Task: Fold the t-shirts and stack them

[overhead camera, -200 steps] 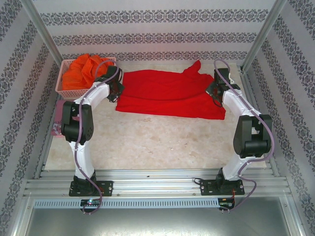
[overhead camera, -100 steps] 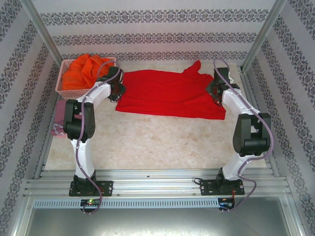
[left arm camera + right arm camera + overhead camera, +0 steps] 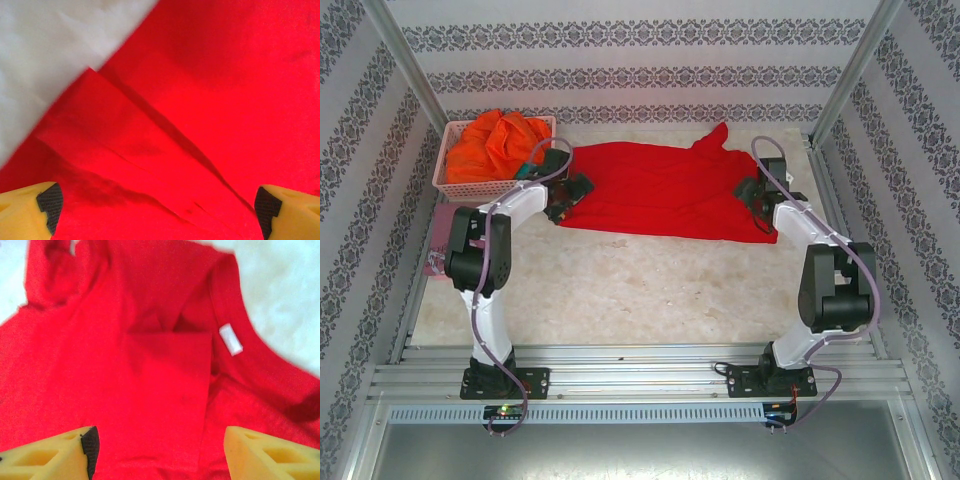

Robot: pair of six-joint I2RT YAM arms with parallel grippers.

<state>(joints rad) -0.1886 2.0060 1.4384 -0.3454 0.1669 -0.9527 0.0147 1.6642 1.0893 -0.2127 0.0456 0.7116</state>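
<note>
A plain bright red t-shirt (image 3: 665, 190) lies spread across the back of the table, one sleeve pointing up at the right. My left gripper (image 3: 565, 197) is over its left edge, open; the left wrist view shows folded layers of the red t-shirt (image 3: 165, 135) between the wide-apart yellow fingers (image 3: 30, 207). My right gripper (image 3: 757, 198) is over the right end, open; the right wrist view shows the red t-shirt (image 3: 165, 370), its collar and its white label (image 3: 230, 339). Orange t-shirts (image 3: 495, 140) fill the basket.
A pink plastic lattice basket (image 3: 450, 180) stands at the back left corner. A dusty pink bundle (image 3: 438, 240) lies below it at the left table edge, partly behind my left arm. Bare pale tabletop (image 3: 650, 290) stretches in front of the red shirt. Patterned walls close in the back, left and right sides.
Both grippers have come down and toward the front, over the red t-shirt's left and right edges. The left one shifted right over the cloth. The shirt has hardly moved.
</note>
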